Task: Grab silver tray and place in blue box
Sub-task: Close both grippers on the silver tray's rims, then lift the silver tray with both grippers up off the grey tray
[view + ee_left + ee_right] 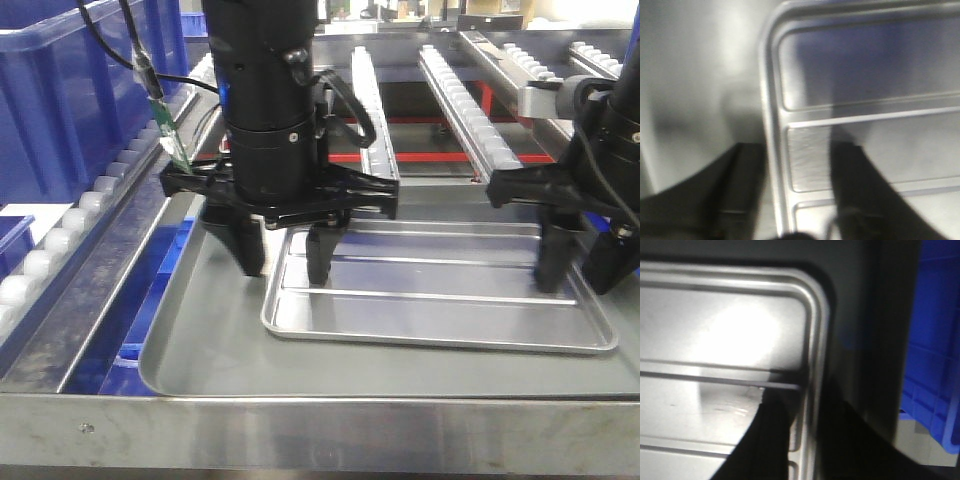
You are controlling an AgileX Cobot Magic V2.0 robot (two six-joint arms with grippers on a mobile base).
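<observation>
Silver tray (440,300) lying flat inside larger dull grey tray (215,345), left claw (283,260) spread apart astride its left rim, right claw (580,270) likewise apart astride its right rim, blue box (70,100) standing well off at far left.
</observation>
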